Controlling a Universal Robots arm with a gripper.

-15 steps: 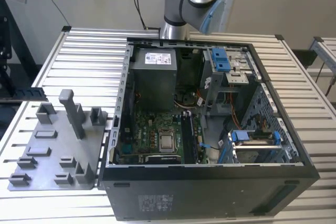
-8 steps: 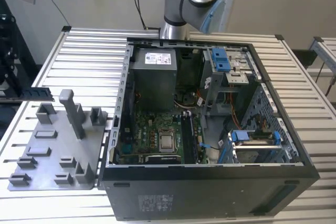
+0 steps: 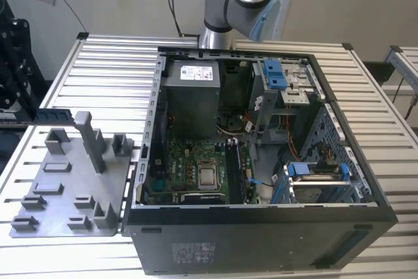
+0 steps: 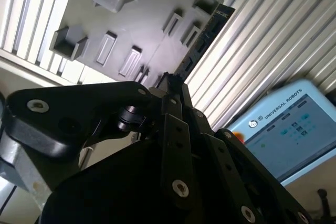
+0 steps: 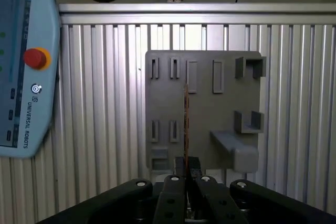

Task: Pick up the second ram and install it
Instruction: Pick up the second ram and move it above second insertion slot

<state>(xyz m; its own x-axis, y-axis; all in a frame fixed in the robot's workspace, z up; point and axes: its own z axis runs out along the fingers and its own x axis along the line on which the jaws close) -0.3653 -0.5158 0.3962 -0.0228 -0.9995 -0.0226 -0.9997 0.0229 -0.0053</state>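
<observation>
The second ram (image 5: 186, 124) shows edge-on in the first wrist view as a thin line running out from my gripper (image 5: 187, 174). In the second wrist view its flat dark face (image 4: 205, 40) with black chips reaches out from my gripper (image 4: 170, 80). My gripper is shut on the near end of the stick. Stick and gripper hang well above the grey fixture tray (image 5: 210, 108), which also shows behind the stick in the second wrist view (image 4: 152, 19). In the exterior view the tray (image 3: 65, 187) lies left of the open computer case (image 3: 261, 227). The green motherboard (image 3: 196, 161) lies on the case floor.
A teach pendant (image 5: 21, 77) with a red button lies on the ribbed metal table (image 5: 105, 103) beside the tray, and shows again in the second wrist view (image 4: 286, 129). Upright posts (image 3: 88, 135) stand on the tray. Blue drive brackets (image 3: 313, 171) and a power supply (image 3: 189, 93) crowd the case.
</observation>
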